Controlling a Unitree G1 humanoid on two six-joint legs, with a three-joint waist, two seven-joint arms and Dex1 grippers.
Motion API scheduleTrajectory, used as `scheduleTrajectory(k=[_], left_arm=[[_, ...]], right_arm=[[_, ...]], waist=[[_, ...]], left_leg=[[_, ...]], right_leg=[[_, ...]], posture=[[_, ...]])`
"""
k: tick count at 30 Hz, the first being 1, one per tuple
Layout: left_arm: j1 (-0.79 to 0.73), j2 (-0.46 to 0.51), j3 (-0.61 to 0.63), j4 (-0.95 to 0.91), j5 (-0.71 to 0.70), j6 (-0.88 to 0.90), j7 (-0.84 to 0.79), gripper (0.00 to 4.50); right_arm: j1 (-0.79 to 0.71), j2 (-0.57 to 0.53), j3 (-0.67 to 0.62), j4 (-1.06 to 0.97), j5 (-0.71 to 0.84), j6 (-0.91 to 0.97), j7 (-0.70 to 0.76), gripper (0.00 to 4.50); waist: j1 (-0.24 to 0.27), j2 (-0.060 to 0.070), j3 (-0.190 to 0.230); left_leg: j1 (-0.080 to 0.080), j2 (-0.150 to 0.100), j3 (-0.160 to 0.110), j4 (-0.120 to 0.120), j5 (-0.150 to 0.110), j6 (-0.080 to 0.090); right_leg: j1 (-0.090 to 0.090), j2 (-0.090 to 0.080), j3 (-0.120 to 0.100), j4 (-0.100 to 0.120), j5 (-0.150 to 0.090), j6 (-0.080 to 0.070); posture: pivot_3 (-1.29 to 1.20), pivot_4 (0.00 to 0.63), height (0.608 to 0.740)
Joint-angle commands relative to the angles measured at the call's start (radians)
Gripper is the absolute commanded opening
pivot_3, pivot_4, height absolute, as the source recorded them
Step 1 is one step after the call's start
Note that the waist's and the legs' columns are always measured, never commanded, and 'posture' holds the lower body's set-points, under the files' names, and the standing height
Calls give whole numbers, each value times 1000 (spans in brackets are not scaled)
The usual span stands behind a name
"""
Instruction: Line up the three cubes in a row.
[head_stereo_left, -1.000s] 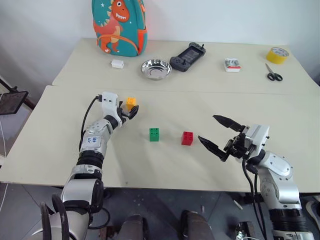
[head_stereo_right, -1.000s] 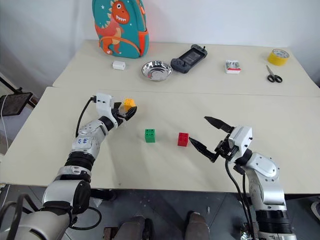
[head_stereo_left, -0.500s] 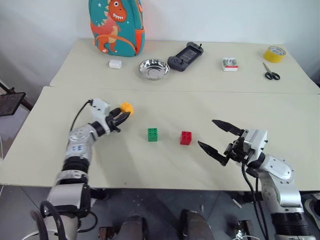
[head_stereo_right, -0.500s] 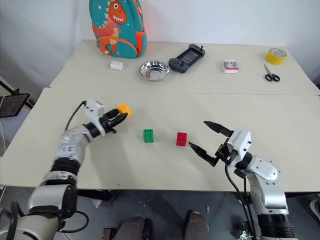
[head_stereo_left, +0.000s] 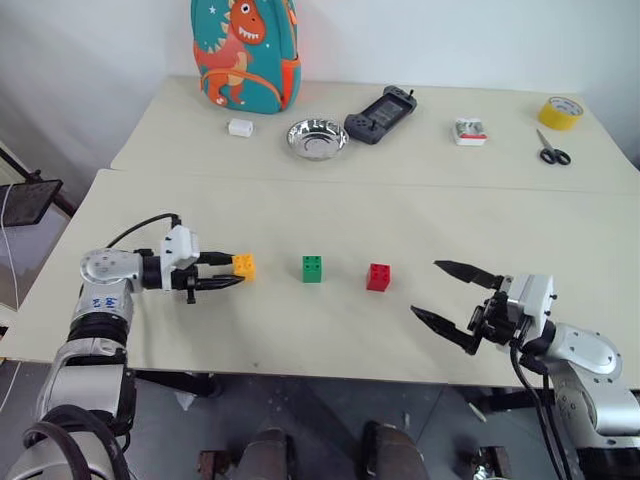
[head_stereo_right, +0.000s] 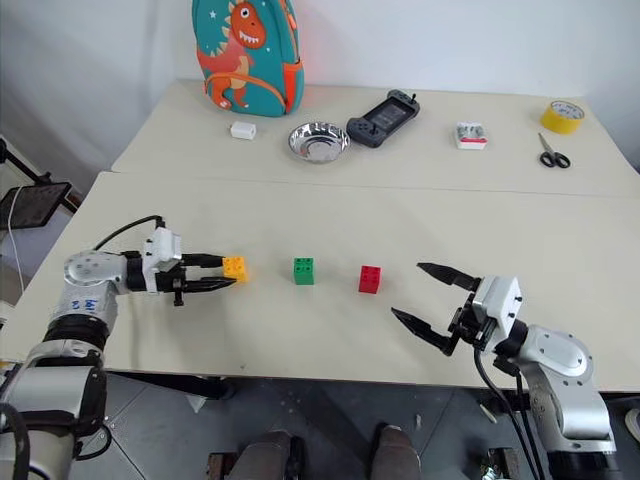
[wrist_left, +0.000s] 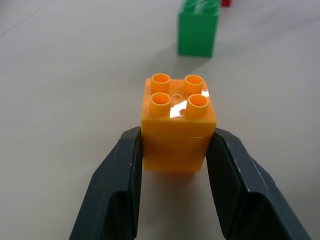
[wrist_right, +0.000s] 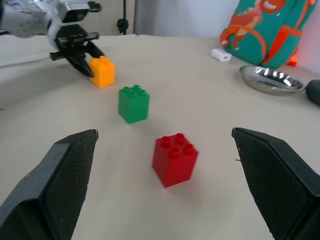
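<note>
Three cubes stand in a line across the near table. The yellow-orange cube (head_stereo_left: 243, 266) is leftmost, and my left gripper (head_stereo_left: 235, 270) is shut on it from the left, low at the table top. The left wrist view has the yellow-orange cube (wrist_left: 178, 125) squeezed between my black fingers (wrist_left: 120, 190), studs up. The green cube (head_stereo_left: 312, 268) is in the middle and the red cube (head_stereo_left: 378, 277) to its right. My right gripper (head_stereo_left: 424, 288) hangs open a short way right of the red cube, holding nothing.
On the far table sit a dinosaur backpack (head_stereo_left: 245, 50), a small white block (head_stereo_left: 239, 127), a steel bowl (head_stereo_left: 317, 138), a game controller (head_stereo_left: 379, 108), a small box (head_stereo_left: 468, 131), a tape roll (head_stereo_left: 559, 112) and scissors (head_stereo_left: 552, 148). A seam (head_stereo_left: 400, 185) divides the two tables.
My left gripper closed on the yellow-orange cube, turned its wrist and brought the cube nearer and leftward, down into line with the green and red cubes. My right arm drew back a little.
</note>
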Motion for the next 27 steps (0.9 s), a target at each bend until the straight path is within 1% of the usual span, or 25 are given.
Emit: scheduleTrajectory(k=[1, 3, 6, 9, 11, 12, 15, 17, 19, 24, 25, 27], left_arm=[[-23, -19, -24, 30, 25, -29, -33, 1547], [-33, -30, -34, 42, 37, -32, -36, 1547], [-47, -21, -37, 78, 49, -37, -45, 1547], [-52, -15, -40, 94, 59, -36, -34, 1547], [-54, -10, -40, 99, 63, -28, -24, 2196], [-55, -9, -41, 98, 65, -16, -28, 2409], [-55, -5, -28, 81, 52, 31, -41, 3268], [-47, 2, -15, 43, 28, 81, -62, 3913], [-29, 12, 9, -21, -5, 137, -70, 4449], [79, 94, 63, -261, -92, 295, -78, 4449], [111, 115, 85, -317, -110, 310, -58, 4449], [172, 151, 145, -420, -139, 340, 25, 4449]], right_arm=[[30, -32, -47, -69, 37, 27, 3, 4500], [44, -48, -62, -72, 51, 38, 15, 4500], [71, -56, -64, -121, 57, 64, 1, 4500], [89, -65, -78, -126, 67, 74, 9, 4500], [93, -71, -85, -111, 70, 74, 23, 4500], [90, -74, -90, -97, 71, 74, 33, 4500], [71, -98, -98, -46, 90, 97, 83, 4500], [41, -117, -103, -18, 102, 109, 107, 4500], [-3, -141, -109, 12, 108, 115, 133, 4500], [-113, -236, -94, 78, 120, 163, 257, 4500], [-141, -250, -83, 88, 120, 174, 276, 4500], [-222, -239, -53, 128, 105, 169, 284, 4500]], waist=[[1, 0, 0], [2, 0, 0], [4, 0, 0], [5, 0, 0], [5, 0, 0], [6, -1, 0], [6, -1, 0], [6, -1, 0], [5, -1, 0], [-13, -1, 0], [-17, -1, 0], [-22, -1, 0]], left_leg=[[0, 0, 0, 0, 0, 0], [0, 0, 0, 0, 0, 0], [0, 0, 0, 0, 0, 0], [0, 0, 0, 0, 0, 0], [0, 0, 0, 0, 0, 0], [0, 0, 0, 0, 0, 0], [0, 0, 0, 0, 0, 0], [0, 0, 0, 0, 0, 0], [0, 0, 0, 0, 0, 0], [0, 1, 0, 0, 0, 0], [0, 1, 0, 0, 0, 0], [0, 1, 0, 0, 0, 0]], right_leg=[[0, 0, 0, 0, 0, 0], [0, 0, 0, 0, 0, 0], [0, 0, 0, 0, 0, 0], [0, 0, 0, 0, 0, 0], [0, 0, 0, 0, 0, 0], [0, 0, 0, 0, 0, 0], [0, 0, 0, 0, 0, 0], [0, 0, 0, 0, 0, 0], [0, 0, 0, 0, 0, 0], [-1, 0, 0, 0, 0, 0], [-1, 0, 0, 0, 0, 0], [-1, 0, 0, 1, 0, 0]], posture=[[0, 150, 740], [0, 150, 740], [0, 150, 740], [0, 150, 740], [0, 150, 740], [0, 150, 740], [0, 150, 740], [0, 150, 740], [0, 150, 740], [0, 150, 740], [0, 150, 740], [0, 150, 740]])
